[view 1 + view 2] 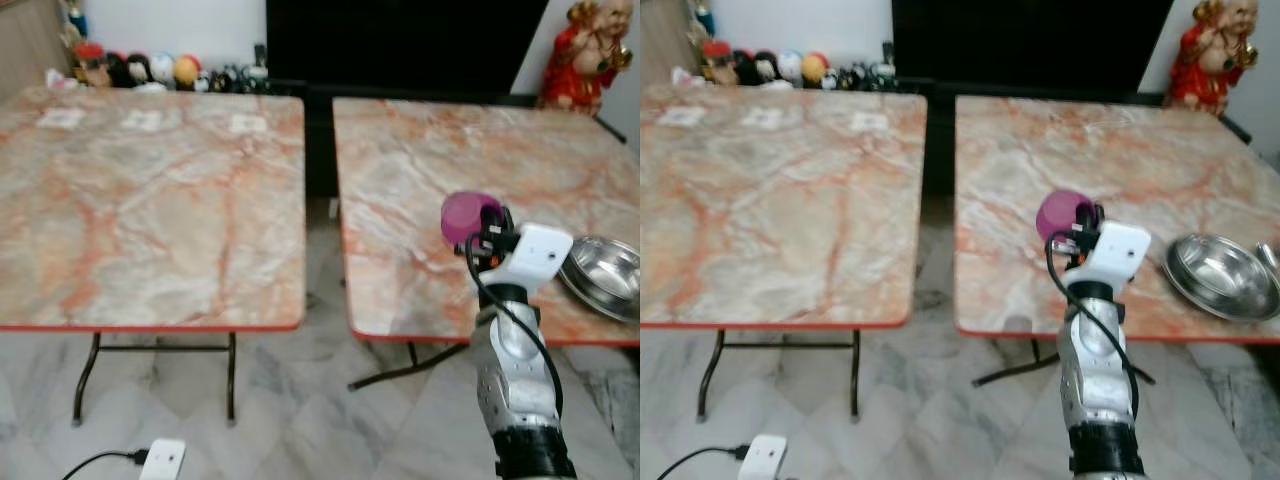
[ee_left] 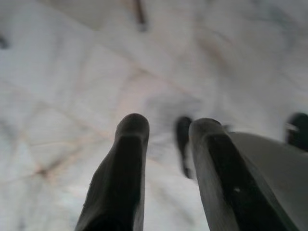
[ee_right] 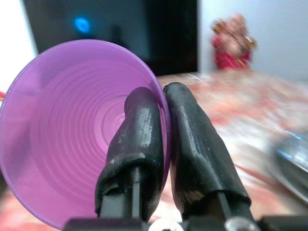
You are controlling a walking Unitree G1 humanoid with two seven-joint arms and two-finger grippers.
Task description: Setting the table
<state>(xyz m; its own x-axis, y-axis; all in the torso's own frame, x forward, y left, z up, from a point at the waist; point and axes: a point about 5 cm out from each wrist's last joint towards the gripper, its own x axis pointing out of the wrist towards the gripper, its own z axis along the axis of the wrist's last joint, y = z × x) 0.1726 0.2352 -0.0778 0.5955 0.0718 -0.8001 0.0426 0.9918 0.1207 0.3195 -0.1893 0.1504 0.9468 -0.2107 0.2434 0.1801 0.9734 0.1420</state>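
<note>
Right wrist view has the right gripper (image 3: 161, 103) pinching the rim of a purple cup (image 3: 72, 125), one finger inside and one outside. From the head, the cup (image 1: 468, 217) is held above the right marble table (image 1: 420, 170) near its front edge, with a steel bowl (image 1: 603, 275) at the front right corner. Left gripper (image 2: 166, 130) hangs over pale floor, fingers slightly apart.
</note>
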